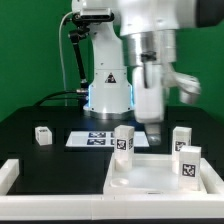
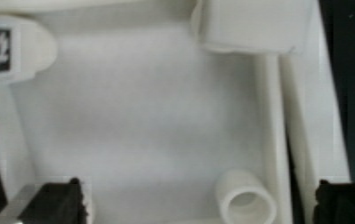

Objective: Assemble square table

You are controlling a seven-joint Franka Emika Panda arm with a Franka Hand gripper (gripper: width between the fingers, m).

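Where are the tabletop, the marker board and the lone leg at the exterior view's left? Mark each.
Tabletop (image 1: 150,178), exterior view, on its bare top face.
Marker board (image 1: 100,139), exterior view, on its printed middle.
Lone leg (image 1: 42,134), exterior view, on its tagged front.

Slab centre clear, edges crowded
Upright white tagged legs (image 1: 123,142) (image 1: 188,163) ring the white square plastic slab (image 1: 150,178); open end effector (image 1: 152,122) hangs between them.

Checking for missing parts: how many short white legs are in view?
4. One leg lies alone at the exterior view's left; a second by the left edge of the slab; two more at its right. The arm could hide others.
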